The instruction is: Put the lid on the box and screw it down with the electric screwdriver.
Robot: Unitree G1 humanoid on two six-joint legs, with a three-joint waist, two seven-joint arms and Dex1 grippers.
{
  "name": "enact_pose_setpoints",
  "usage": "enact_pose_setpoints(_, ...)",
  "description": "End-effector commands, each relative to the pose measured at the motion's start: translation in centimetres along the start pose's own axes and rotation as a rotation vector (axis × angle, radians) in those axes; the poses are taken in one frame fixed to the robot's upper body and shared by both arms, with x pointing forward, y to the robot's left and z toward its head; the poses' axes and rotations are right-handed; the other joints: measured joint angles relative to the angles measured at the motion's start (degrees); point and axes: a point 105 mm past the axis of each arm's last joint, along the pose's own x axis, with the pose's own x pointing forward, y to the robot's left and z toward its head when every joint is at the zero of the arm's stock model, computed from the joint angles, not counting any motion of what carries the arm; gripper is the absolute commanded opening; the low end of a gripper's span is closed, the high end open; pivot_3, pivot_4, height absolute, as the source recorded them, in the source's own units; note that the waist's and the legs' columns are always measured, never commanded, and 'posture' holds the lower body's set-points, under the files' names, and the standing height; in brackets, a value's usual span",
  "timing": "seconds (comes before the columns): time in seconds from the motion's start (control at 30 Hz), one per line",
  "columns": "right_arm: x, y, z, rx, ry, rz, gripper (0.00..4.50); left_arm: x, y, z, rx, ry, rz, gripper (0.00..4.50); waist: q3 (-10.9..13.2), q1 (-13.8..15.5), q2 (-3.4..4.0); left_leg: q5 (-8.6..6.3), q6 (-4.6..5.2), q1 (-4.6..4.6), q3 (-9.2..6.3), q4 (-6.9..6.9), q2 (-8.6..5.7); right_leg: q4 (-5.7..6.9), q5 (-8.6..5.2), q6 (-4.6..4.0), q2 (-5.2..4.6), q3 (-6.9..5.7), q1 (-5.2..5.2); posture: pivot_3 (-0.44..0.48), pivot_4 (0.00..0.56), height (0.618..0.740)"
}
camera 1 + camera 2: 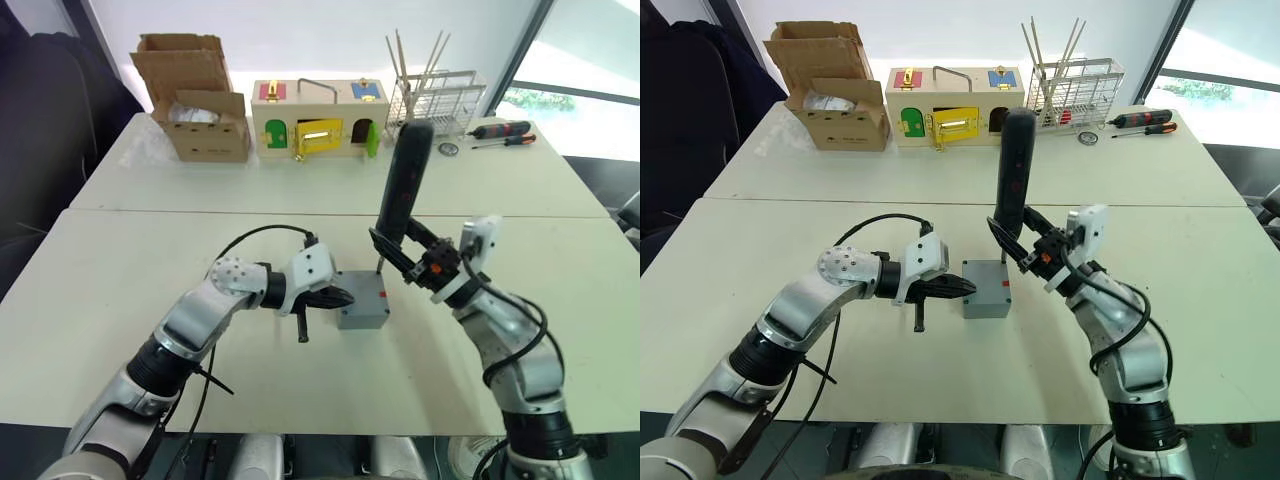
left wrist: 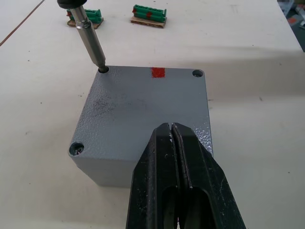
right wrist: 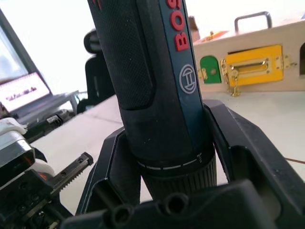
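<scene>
Bright daylight comes from the windows at the far side and far right, and there the view is washed out to white. My arms throw only soft, short shadows on the pale table (image 1: 120, 290). Near my right wrist, the electric screwdriver (image 3: 157, 81) looks slightly blurred.

**Lid on the box, driver bit in a corner hole**

The lid (image 2: 143, 112) is sitting flat on top of the box (image 1: 362, 312), its edges lining up with the box walls so the two are reading as one grey block on the near table. A small red mark is showing at the lid's right edge. Screw holes are showing at three corners; whether screws are seated in them is hard to tell. The electric screwdriver (image 1: 403, 180) is standing nearly upright, leaning slightly, with its thin metal bit pressing into the far corner hole.
</scene>
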Motion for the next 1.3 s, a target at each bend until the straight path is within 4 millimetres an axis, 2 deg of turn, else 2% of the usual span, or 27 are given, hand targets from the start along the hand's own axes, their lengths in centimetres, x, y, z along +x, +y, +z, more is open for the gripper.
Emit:
enact_pose_setpoints(0.03, 0.2, -0.3, 7.7, -0.084, -0.156, 0.044, 1.88, -1.2, 0.7, 0.2, -0.031, -0.016, 0.055, 0.00, 0.4, -0.1, 0.36, 0.01, 0.01, -0.09, 0.03, 0.00, -0.02, 0.05, 0.01, 0.00, -0.03, 0.00, -0.14, 0.000, 0.150, 0.728)
enact_pose_setpoints(0.13, 0.1, -0.9, 10.8, -0.086, -0.204, 0.061, 1.88, -1.4, 0.7, 0.3, -0.033, -0.027, 0.061, 0.00, 0.7, 0.0, 0.55, 0.08, -0.04, -0.71, 0.06, 0.04, -0.13, 0.25, 0.05, 0.03, -0.02, -0.01, -0.80, 0.000, 0.150, 0.728)
enact_pose_setpoints(0.23, -0.2, -3.6, 12.9, -0.022, -0.234, -0.002, 1.88, -1.3, 1.6, 2.3, -0.044, -0.140, 0.115, 0.00, 0.8, 0.1, 0.54, 0.22, -0.28, -0.76, -0.01, 0.08, -0.02, 0.21, 0.18, 0.27, 0.26, -0.16, -0.76, 0.000, 0.150, 0.728)
enact_pose_setpoints(0.33, -0.6, -7.4, 13.1, 0.096, -0.146, -0.155, 1.88, -2.4, 3.2, 5.8, -0.085, -0.323, 0.212, 0.00, 1.0, 0.1, 0.25, 0.08, -0.01, -0.84, -0.01, 0.25, -0.03, 0.21, 0.19, 0.29, 0.27, -0.18, -0.70, 0.000, 0.150, 0.728)
enact_pose_setpoints(0.43, -1.5, -9.3, 13.2, 0.167, 0.025, -0.178, 1.88, -3.7, 1.5, 7.1, -0.103, -0.362, 0.109, 0.00, 1.1, -0.1, 0.30, 0.06, 0.06, -0.88, 0.04, 0.34, -0.06, 0.15, 0.25, 0.26, 0.22, -0.15, -0.70, 0.000, 0.150, 0.728)
enact_pose_setpoints(0.5, -2.9, -11.7, 12.4, 0.183, 0.210, -0.269, 1.88, -4.1, 0.4, 6.9, -0.094, -0.327, 0.051, 0.00, 1.3, 0.0, 0.67, 0.03, 0.11, -0.87, 0.07, 0.31, -0.06, 0.17, 0.25, 0.27, 0.22, -0.13, -0.72, 0.000, 0.150, 0.728)
enact_pose_setpoints(0.57, -5.6, -14.3, 10.7, 0.144, 0.430, -0.379, 1.88, -4.3, -0.9, 5.9, -0.030, -0.230, 0.011, 0.00, 1.4, 0.2, 0.80, 0.03, 0.11, -0.92, 0.10, 0.26, -0.09, 0.14, 0.24, 0.30, 0.22, -0.11, -0.80, 0.000, 0.150, 0.728)
enact_pose_setpoints(0.63, -8.3, -15.8, 8.5, 0.179, 0.631, -0.428, 1.88, -4.2, -1.9, 5.2, 0.029, -0.160, -0.012, 0.00, 1.4, 0.2, 0.81, 0.03, 0.10, -0.95, 0.04, 0.13, -0.09, 0.03, 0.21, 0.31, 0.28, -0.13, -0.81, 0.000, 0.150, 0.728)
enact_pose_setpoints(0.73, -10.9, -16.9, 6.5, 0.243, 0.787, -0.464, 1.88, -4.0, -2.6, 5.1, 0.059, -0.135, -0.027, 0.00, 1.5, -0.1, 0.80, 0.01, 0.12, -0.95, 0.16, 0.06, -0.19, -0.12, 0.21, 0.33, 0.28, -0.08, -0.82, 0.000, 0.150, 0.728)
enact_pose_setpoints(0.83, -13.5, -18.0, 2.6, 0.368, 0.946, -0.502, 1.88, -3.4, -3.5, 4.2, 0.056, -0.097, -0.032, 0.00, 1.5, -0.8, 0.78, 0.00, 0.15, -0.92, 0.25, 0.24, -0.18, -0.04, 0.21, 0.33, 0.29, 0.05, -0.82, 0.000, 0.150, 0.728)
enact_pose_setpoints(0.87, -14.0, -18.2, 1.9, 0.398, 0.972, -0.509, 1.88, -3.2, -3.8, 4.0, 0.051, -0.088, -0.031, 0.00, 1.5, -1.1, 0.79, 0.00, 0.15, -0.91, 0.25, 0.25, -0.17, 0.00, 0.21, 0.33, 0.29, 0.06, -0.82, 0.000, 0.150, 0.728)
enact_pose_setpoints(1.0, -14.4, -18.9, -0.1, 0.472, 1.028, -0.523, 1.88, -2.9, -4.2, 4.3, -0.022, -0.143, -0.020, 0.00, 1.7, -1.5, 0.92, 0.02, 0.12, -0.89, 0.25, 0.27, -0.16, 0.08, 0.21, 0.34, 0.30, 0.12, -0.85, 0.000, 0.150, 0.728)
enact_pose_setpoints(1.07, -14.3, -19.3, -0.8, 0.482, 1.042, -0.526, 1.88, -2.9, -3.7, 4.1, -0.034, -0.148, 0.033, 0.00, 1.7, -1.6, 0.94, 0.10, -0.01, -0.89, 0.32, 0.27, -0.18, 0.12, 0.25, 0.39, 0.36, 0.18, -0.91, 0.000, 0.150, 0.728)
enact_pose_setpoints(1.17, -13.9, -19.6, -1.3, 0.489, 1.047, -0.526, 1.88, -2.9, -3.0, 4.1, -0.063, -0.169, 0.091, 0.00, 1.7, -1.3, 0.94, 0.29, -0.34, -0.89, 0.30, 0.21, -0.18, 0.15, 0.29, 0.47, 0.43, 0.16, -0.93, 0.000, 0.150, 0.728)
enact_pose_setpoints(1.3, -13.8, -19.7, -1.9, 0.499, 1.062, -0.519, 1.88, -2.9, -3.4, 4.1, -0.133, -0.209, 0.082, 0.00, 1.7, -0.9, 0.94, 0.31, -0.38, -0.90, 0.28, 0.24, -0.19, 0.15, 0.29, 0.48, 0.42, 0.15, -0.90, 0.000, 0.150, 0.728)
